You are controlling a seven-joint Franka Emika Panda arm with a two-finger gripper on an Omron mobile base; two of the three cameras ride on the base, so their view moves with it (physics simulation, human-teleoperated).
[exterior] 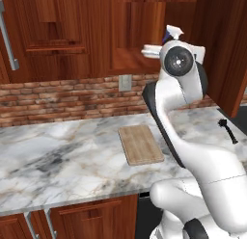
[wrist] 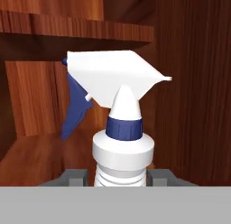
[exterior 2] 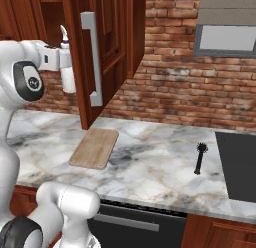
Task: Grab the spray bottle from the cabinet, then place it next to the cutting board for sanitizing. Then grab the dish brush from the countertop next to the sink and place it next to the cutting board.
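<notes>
White spray bottle (wrist: 122, 142) sits upright betw. the two fingertips (wrist: 74, 177) of the hand (wrist: 118, 178), which is clamped on its neck, up at the open cabinet (wrist: 40, 155) recess; blue trigger points left in hand view. In right base view the bottle is beside the cabinet door edge. Cutting board (exterior: 141, 144) lies flat on the marble bench (exterior: 58, 161), below. Dish brush (exterior 2: 200, 157) rests on bench, well apart from board, near the dark sink.
</notes>
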